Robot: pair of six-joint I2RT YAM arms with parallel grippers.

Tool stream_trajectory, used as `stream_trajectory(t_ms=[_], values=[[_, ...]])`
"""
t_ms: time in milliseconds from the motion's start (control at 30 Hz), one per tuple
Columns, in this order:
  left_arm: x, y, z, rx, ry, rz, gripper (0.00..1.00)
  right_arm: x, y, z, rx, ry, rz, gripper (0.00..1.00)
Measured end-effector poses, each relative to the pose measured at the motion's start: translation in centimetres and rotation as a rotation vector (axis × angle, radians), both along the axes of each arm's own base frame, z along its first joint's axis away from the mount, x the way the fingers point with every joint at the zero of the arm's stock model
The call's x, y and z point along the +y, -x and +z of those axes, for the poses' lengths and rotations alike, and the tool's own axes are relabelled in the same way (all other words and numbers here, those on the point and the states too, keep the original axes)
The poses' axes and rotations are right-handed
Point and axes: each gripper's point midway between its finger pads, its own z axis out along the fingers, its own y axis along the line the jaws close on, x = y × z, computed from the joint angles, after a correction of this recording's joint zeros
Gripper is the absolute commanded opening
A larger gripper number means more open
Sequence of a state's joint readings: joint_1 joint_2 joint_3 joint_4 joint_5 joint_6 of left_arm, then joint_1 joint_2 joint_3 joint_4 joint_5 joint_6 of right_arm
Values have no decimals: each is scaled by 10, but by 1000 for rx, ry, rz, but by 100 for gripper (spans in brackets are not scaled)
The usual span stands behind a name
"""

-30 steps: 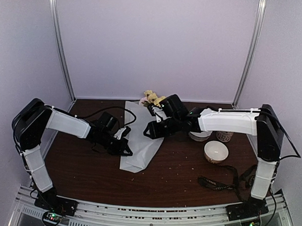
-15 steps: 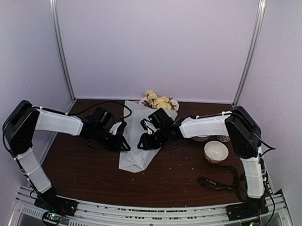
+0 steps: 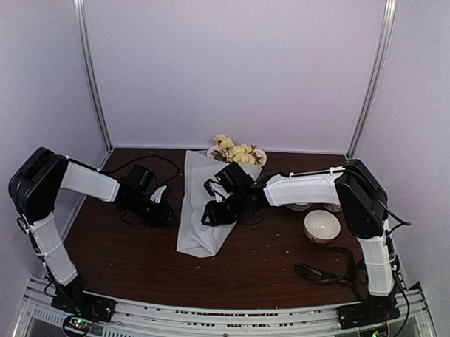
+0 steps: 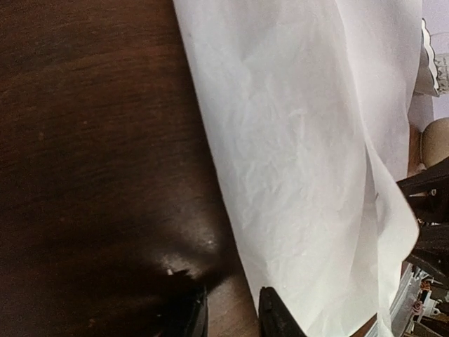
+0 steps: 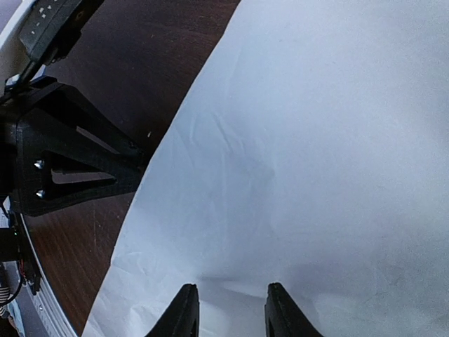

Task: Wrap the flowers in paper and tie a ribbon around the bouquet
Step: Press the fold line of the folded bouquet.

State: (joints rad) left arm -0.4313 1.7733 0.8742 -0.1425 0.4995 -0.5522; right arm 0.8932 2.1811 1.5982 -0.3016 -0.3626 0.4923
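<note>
Pale walls close in a dark wooden surface [image 3: 266,266], and the paper [image 3: 197,219] lies near its middle as a long, loosely folded sheet running from far to near. The flowers [image 3: 237,151] sit at the paper's far end. Only the yellow and pink heads show, so the stems are probably covered by the sheet.

The left hand [image 3: 169,213] is low, just beside the paper's left edge. Its wrist view shows the fingers [image 4: 270,316] partly apart, with bare wood between them and nothing held; one finger is right at the sheet's edge.

The right hand [image 3: 208,214] is over the paper's middle. Its fingers [image 5: 184,312] are also partly apart, on or just above the flat sheet. No fold shows between them, though a light pinch cannot be ruled out.

The ribbon [image 3: 328,274] lies well to the right of the paper, nearer the front, past a bowl [image 3: 321,226].

Wrapping looks to be the step in hand, with tying not yet begun. The next move likely calls for the left hand to slip a finger under that left edge and pinch it. It would then roll the edge across while the right hand pins the middle. The thin sheet may slide or crumple rather than lift.
</note>
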Motion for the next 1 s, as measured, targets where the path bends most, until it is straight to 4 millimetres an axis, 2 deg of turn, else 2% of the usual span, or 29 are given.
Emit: stream_trajectory(t_ms=[167,400,567,667,767,800,867,1000], values=[[-17,3,-2,0,21,-46,15,7,2,-3,5,-2,10,34],[-43,7,-4,6,59,-108,13,17,-4,-23,29,9,9,33],[-57,10,-4,4,78,-141,11,20,-6,-17,28,6,10,32],[-56,10,-3,0,75,-143,17,19,-5,-19,35,13,8,32],[-49,11,5,-26,52,-144,31,19,-5,-19,39,13,4,32],[-47,11,12,-44,50,-149,37,19,-5,-19,40,12,3,32],[-45,6,32,-97,60,-159,42,19,-4,-19,45,11,-2,32],[-43,-23,68,-197,96,-140,47,19,-5,-19,49,9,-6,32]])
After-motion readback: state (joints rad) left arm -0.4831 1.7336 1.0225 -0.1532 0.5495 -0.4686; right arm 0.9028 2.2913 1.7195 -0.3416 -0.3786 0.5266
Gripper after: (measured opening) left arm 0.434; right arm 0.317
